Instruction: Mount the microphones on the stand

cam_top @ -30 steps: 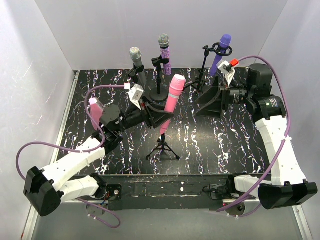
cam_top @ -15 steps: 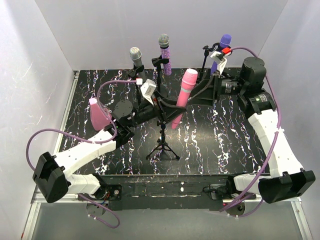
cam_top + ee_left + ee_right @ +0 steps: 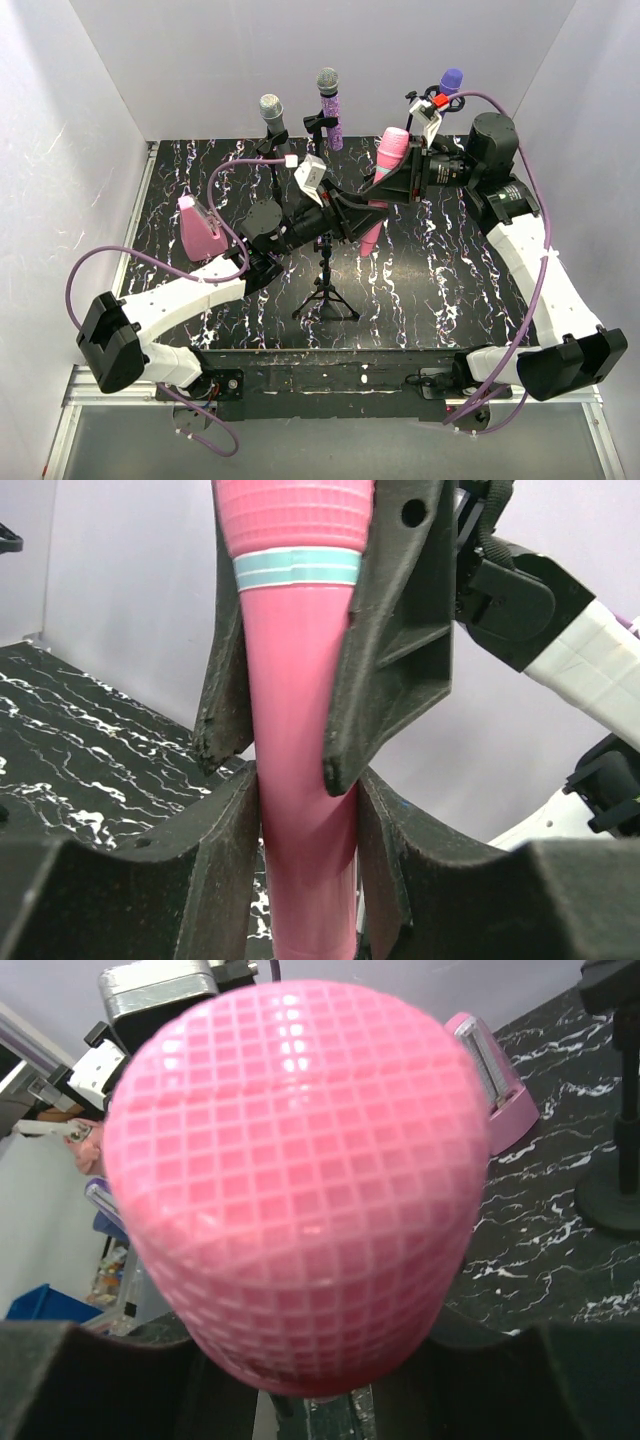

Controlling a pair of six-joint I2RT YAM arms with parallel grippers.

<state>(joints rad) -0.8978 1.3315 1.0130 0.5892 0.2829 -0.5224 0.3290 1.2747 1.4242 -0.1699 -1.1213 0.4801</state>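
The plain pink microphone (image 3: 392,148) hangs tilted above the middle of the table, head up and to the right. My left gripper (image 3: 356,216) is shut on its lower body (image 3: 300,810). My right gripper (image 3: 393,182) is shut on its upper part, its fingers (image 3: 392,630) pressing beside the teal band. The mesh head (image 3: 300,1160) fills the right wrist view. A small black tripod stand (image 3: 325,288) rises below and to the left, with no microphone on it. The silver-grey (image 3: 272,110), glittery (image 3: 329,100) and purple (image 3: 450,80) microphones sit in stands at the back.
A pink wedge-shaped object (image 3: 197,228) stands at the left of the black marbled table (image 3: 450,270), also in the right wrist view (image 3: 495,1085). White walls close off the left, back and right. Purple cables loop off both arms.
My left arm carried the pink microphone up and to the right. My right gripper swung left from the purple microphone's stand and closed on the pink one's upper part.
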